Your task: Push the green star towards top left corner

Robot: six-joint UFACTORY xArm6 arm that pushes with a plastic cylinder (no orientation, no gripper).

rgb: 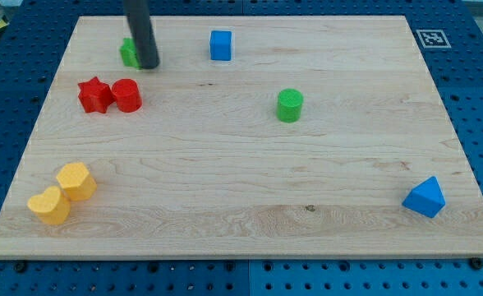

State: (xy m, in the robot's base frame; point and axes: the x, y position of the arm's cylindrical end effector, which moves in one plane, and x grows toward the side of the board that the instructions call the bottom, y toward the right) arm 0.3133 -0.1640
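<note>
The green star [127, 53] lies near the top left of the wooden board [241, 181], partly hidden behind the dark rod. My tip [148, 65] rests on the board right against the star's right side. Only the star's left part shows.
A blue cube [220, 45] sits at the top middle. A red star [94, 94] and a red cylinder [127, 95] touch just below the green star. A green cylinder [289, 106] stands mid-board. Two yellow blocks [76, 181] [49, 205] lie bottom left, a blue triangular block [425, 197] bottom right.
</note>
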